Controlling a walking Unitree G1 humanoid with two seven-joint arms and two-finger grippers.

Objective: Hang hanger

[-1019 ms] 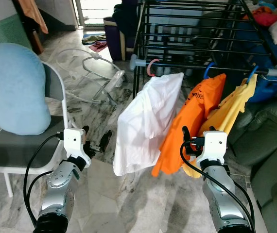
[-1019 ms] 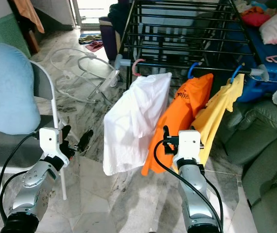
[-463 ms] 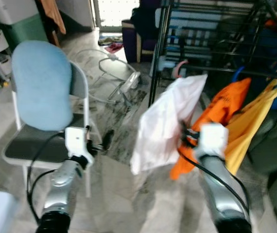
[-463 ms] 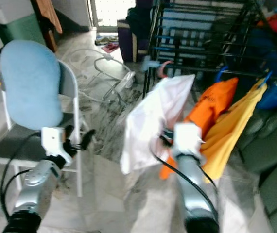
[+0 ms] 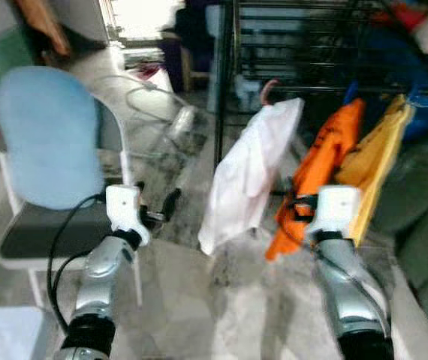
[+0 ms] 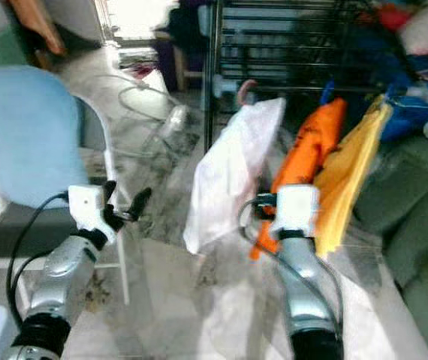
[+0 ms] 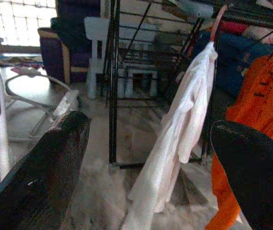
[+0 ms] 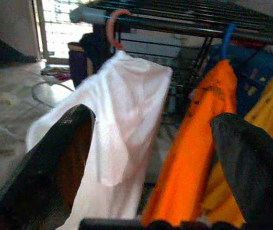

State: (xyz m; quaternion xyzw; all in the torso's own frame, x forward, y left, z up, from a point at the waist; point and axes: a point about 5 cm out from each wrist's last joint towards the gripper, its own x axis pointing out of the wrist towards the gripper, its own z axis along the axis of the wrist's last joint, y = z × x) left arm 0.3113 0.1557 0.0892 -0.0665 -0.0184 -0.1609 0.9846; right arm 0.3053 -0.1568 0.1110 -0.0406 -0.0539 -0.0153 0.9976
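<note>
- Garments: white shirt (image 5: 250, 172), orange shirt (image 5: 315, 169) and yellow shirt (image 5: 379, 161) are hung on the drying rack (image 5: 304, 45); hanging appears done.
- Left gripper (image 7: 151, 158) and right gripper (image 8: 151, 158), both short of the rack: fingers are held apart, nothing gripped.

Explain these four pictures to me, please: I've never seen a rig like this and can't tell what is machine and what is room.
The two silver arms belong to a walking humanoid robot. The two wide pictures come from a pair of cameras on its head, looking forward and down, so both show the same scene, a little blurred. The left claw and right claw each end in two black fingers; both are open and hold nothing. The other two pictures come from cameras on the wrists, looking out between those fingers.

Ahead stands a black drying rack. From its front bar hang three garments on hangers: a white shirt on a pink hanger, an orange shirt and a yellow shirt. On the robot's left is a chair with a blue cushion.
</note>
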